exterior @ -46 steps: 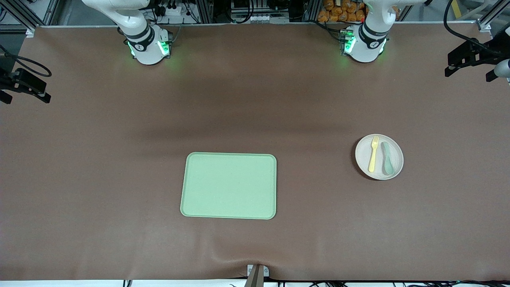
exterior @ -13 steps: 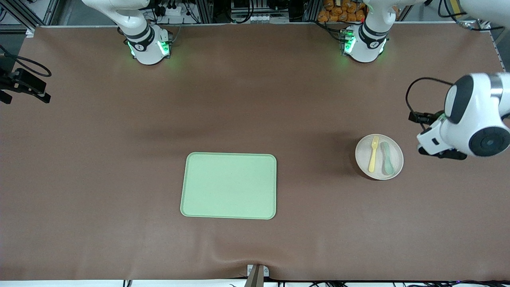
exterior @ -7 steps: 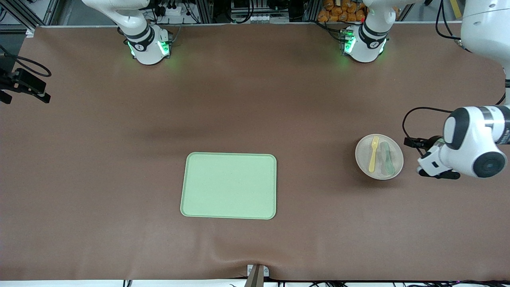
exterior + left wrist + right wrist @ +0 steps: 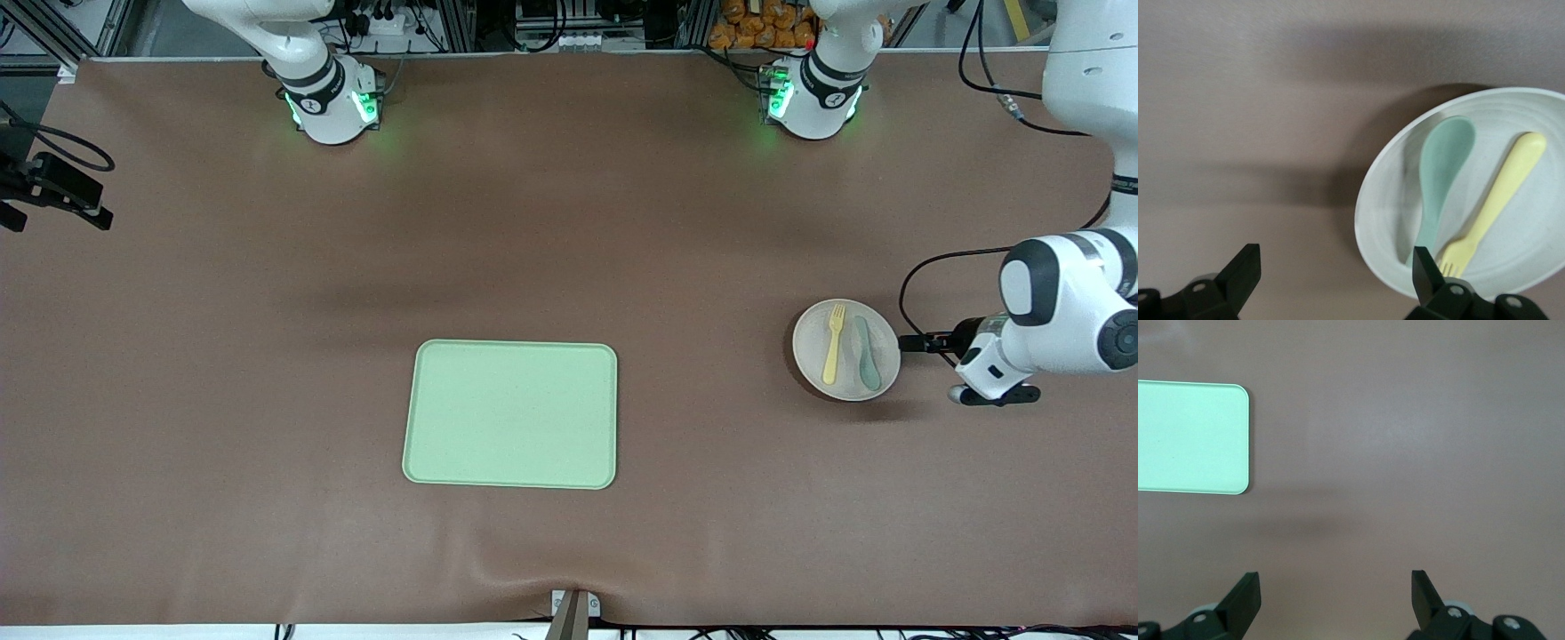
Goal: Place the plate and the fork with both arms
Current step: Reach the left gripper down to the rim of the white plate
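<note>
The round pale plate (image 4: 812, 364) lies on the table toward the left arm's end, with the pale-yellow fork (image 4: 832, 345) and a grey-green spoon (image 4: 864, 354) side by side on it. My left gripper (image 4: 978, 389) hangs low beside the plate, toward the left arm's end of the table. It is open and empty. In the left wrist view its jaws (image 4: 1335, 280) stand wide apart, with the plate (image 4: 1381, 223), fork (image 4: 1498, 193) and spoon (image 4: 1441, 173) just ahead. My right gripper (image 4: 1335, 600) is open, empty and waits high over the right arm's end (image 4: 55, 209).
A rectangular light-green tray (image 4: 511, 413) lies at the middle of the table, nearer to the front camera; its corner shows in the right wrist view (image 4: 1191, 437). Brown table surface (image 4: 267, 356) surrounds it.
My left arm has swung in from the left arm's end of the table and come down beside the plate. The plate, fork, spoon, tray and right arm have not moved.
</note>
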Robot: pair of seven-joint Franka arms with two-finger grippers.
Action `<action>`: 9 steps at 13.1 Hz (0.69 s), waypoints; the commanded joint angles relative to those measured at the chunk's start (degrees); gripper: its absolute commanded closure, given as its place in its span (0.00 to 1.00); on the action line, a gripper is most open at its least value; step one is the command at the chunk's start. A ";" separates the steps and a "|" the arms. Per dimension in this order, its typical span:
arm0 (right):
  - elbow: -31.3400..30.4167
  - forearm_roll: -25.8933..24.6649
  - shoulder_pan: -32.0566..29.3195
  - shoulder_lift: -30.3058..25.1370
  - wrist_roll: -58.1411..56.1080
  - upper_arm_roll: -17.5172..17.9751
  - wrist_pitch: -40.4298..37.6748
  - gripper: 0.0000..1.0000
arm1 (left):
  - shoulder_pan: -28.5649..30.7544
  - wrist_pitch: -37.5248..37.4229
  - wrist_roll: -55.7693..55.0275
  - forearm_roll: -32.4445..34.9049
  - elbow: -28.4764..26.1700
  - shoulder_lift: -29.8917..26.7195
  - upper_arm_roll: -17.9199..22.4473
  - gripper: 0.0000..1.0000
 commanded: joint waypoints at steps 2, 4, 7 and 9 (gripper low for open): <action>0.47 0.18 -0.20 -0.16 -0.28 0.12 -0.35 0.00 | 0.44 4.48 0.09 -1.14 -2.11 1.76 -0.47 0.00; 0.47 0.18 -0.20 -0.16 -0.28 0.03 -0.35 0.00 | 0.53 4.84 0.26 -1.14 -2.19 2.47 -0.47 0.00; 0.47 0.53 -0.28 -0.16 -0.28 0.03 -0.35 0.00 | 0.53 6.06 0.88 -1.14 -2.37 3.61 -0.38 0.00; 0.47 0.53 -0.28 -0.16 -0.28 0.03 -0.35 0.00 | 0.53 6.42 1.14 -0.61 -2.46 4.05 -0.38 0.00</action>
